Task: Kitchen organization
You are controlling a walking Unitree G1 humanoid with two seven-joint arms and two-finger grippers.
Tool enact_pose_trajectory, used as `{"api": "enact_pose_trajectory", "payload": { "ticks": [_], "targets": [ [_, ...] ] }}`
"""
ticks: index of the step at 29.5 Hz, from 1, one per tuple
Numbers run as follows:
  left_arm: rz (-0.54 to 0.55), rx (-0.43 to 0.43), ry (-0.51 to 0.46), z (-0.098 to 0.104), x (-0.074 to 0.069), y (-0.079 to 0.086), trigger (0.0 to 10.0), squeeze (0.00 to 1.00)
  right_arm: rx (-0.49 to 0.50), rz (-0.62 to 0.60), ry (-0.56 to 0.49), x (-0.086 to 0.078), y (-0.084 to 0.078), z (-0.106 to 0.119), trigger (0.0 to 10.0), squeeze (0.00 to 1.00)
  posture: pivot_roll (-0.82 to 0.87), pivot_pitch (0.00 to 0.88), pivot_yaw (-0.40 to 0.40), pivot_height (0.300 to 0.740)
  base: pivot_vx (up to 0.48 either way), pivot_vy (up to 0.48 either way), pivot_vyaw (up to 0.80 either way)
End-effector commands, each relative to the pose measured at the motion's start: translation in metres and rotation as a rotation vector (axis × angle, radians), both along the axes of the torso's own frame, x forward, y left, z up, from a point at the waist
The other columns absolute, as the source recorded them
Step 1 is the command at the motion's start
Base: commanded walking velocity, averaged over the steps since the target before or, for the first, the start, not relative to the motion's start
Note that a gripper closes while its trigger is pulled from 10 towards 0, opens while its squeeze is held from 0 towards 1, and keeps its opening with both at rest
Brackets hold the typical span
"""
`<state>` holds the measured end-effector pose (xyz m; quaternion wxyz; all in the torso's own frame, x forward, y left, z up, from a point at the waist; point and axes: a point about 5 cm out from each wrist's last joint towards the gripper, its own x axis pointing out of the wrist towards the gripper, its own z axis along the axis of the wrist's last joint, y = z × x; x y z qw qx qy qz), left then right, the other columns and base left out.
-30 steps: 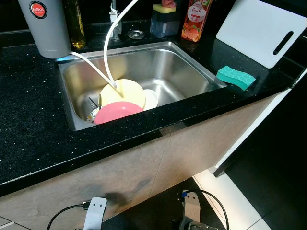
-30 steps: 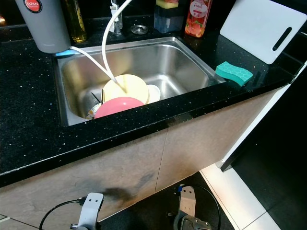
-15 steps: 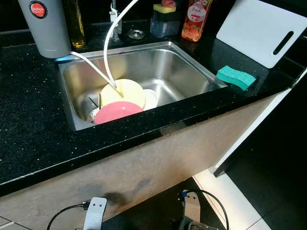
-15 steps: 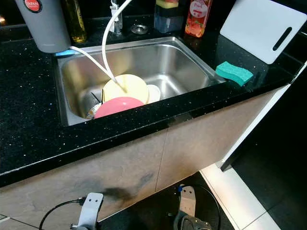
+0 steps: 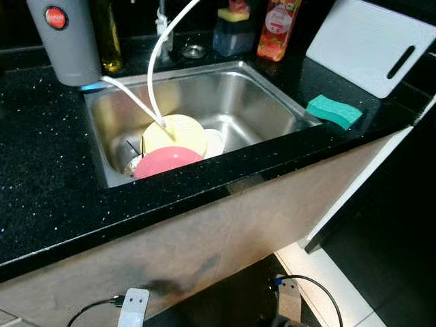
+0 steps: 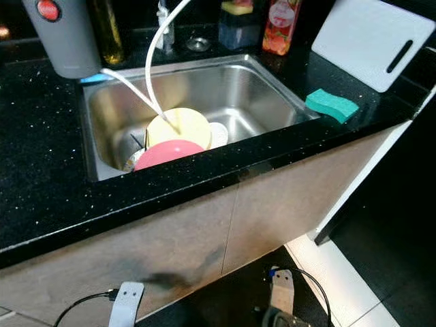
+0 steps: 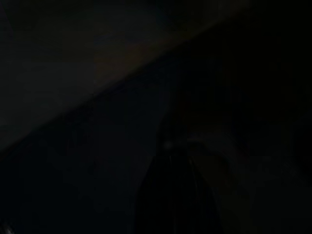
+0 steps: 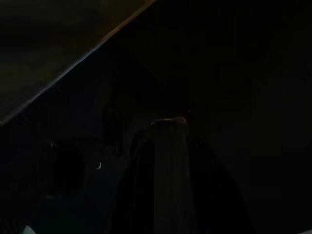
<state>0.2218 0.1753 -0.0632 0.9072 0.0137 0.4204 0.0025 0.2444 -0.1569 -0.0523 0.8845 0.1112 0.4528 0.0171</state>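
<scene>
Both arms hang low by the cabinet front — left gripper (image 5: 134, 308) and right gripper (image 6: 281, 298) show just their pale wrist ends and cables, so whether the fingers are spread or pressed together, I cannot tell. Well above them, the brushed steel sink (image 5: 259, 102) sits in a speckled black counter (image 5: 41, 177). In it, a glossy pink plate (image 5: 167, 160) overlaps a round yellow plate (image 5: 178, 131), half hiding cutlery. A ridged green sponge (image 5: 334, 110) lies up right — wrist views are nearly black.
</scene>
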Motion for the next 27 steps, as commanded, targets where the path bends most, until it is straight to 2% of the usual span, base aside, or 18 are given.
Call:
{"api": "enact_pose_trajectory", "payload": {
  "ticks": [1, 3, 5, 6, 8, 10, 12, 15, 16, 18, 19, 21, 24, 27],
  "targets": [
    [0.028, 0.019, -0.039, 0.001, -0.005, 0.012, 10.0, 0.0, -0.018, 0.031, -0.02, -0.002, -0.002, -0.001, 10.0, 0.0, 0.04, 0.117, -0.041, 0.74, 0.0, 0.0, 0.0],
    [0.015, 0.021, -0.056, 0.002, -0.005, 0.012, 10.0, 0.0, -0.021, 0.033, -0.031, -0.001, -0.003, 0.0, 10.0, 0.0, 0.04, 0.117, -0.041, 0.74, 0.0, 0.0, 0.0],
    [0.007, 0.025, -0.117, 0.007, -0.003, 0.015, 10.0, 0.0, -0.015, 0.011, -0.051, 0.002, -0.004, 0.002, 10.0, 0.0, 0.04, 0.106, -0.048, 0.74, 0.0, 0.0, 0.0],
    [0.002, 0.016, -0.203, 0.017, 0.002, 0.018, 10.0, 0.0, 0.014, -0.012, -0.084, 0.008, -0.004, 0.007, 10.0, 0.0, 0.04, 0.101, -0.054, 0.74, 0.0, 0.0, 0.0],
    [0.001, 0.013, -0.231, 0.02, 0.004, 0.019, 10.0, 0.0, 0.025, -0.017, -0.095, 0.01, -0.004, 0.009, 10.0, 0.0, 0.04, 0.101, -0.054, 0.74, 0.0, 0.0, 0.0],
    [-0.03, -0.024, -0.28, 0.029, 0.01, 0.016, 10.0, 0.0, 0.045, -0.005, -0.148, 0.019, -0.001, 0.017, 10.0, 0.0, 0.04, 0.103, -0.058, 0.74, 0.0, 0.0, 0.0],
    [-0.046, -0.06, -0.271, 0.035, 0.012, 0.015, 10.0, 0.0, 0.09, -0.005, -0.214, 0.031, 0.003, 0.028, 10.0, 0.0, 0.04, 0.103, -0.055, 0.74, 0.0, 0.0, 0.0],
    [-0.048, -0.072, -0.258, 0.04, 0.012, 0.016, 10.0, 0.0, 0.154, 0.009, -0.262, 0.041, 0.008, 0.038, 10.0, 0.0, 0.04, 0.106, -0.051, 0.74, 0.0, 0.0, 0.0],
    [-0.042, -0.079, -0.283, 0.043, 0.013, 0.016, 10.0, 0.0, 0.163, 0.013, -0.26, 0.042, 0.008, 0.039, 10.0, 0.0, 0.04, 0.109, -0.044, 0.74, 0.0, 0.0, 0.0],
    [-0.052, -0.088, -0.315, 0.048, 0.014, 0.015, 10.0, 0.0, 0.167, 0.017, -0.25, 0.043, 0.008, 0.04, 10.0, 0.0, 0.04, 0.109, -0.044, 0.74, 0.0, 0.0, 0.0],
    [-0.09, -0.077, -0.314, 0.05, 0.013, 0.014, 10.0, 0.0, 0.159, 0.03, -0.246, 0.043, 0.007, 0.04, 10.0, 0.0, 0.04, 0.109, -0.035, 0.74, 0.0, 0.0, 0.0],
    [-0.099, -0.073, -0.312, 0.051, 0.013, 0.013, 10.0, 0.0, 0.157, 0.033, -0.245, 0.043, 0.006, 0.041, 10.0, 0.0, 0.04, 0.109, -0.035, 0.74, 0.0, 0.0, 0.0],
    [-0.139, -0.029, -0.325, 0.056, 0.012, 0.013, 10.0, 0.0, 0.146, 0.026, -0.237, 0.041, 0.004, 0.04, 10.0, 0.0, 0.04, 0.113, -0.031, 0.74, 0.0, 0.0, 0.0],
    [-0.127, 0.007, -0.305, 0.056, 0.012, 0.014, 10.0, 0.0, 0.145, -0.008, -0.232, 0.041, 0.0, 0.039, 10.0, 0.0, 0.04, 0.122, -0.022, 0.74, 0.0, 0.0, 0.0]
  ]
}}
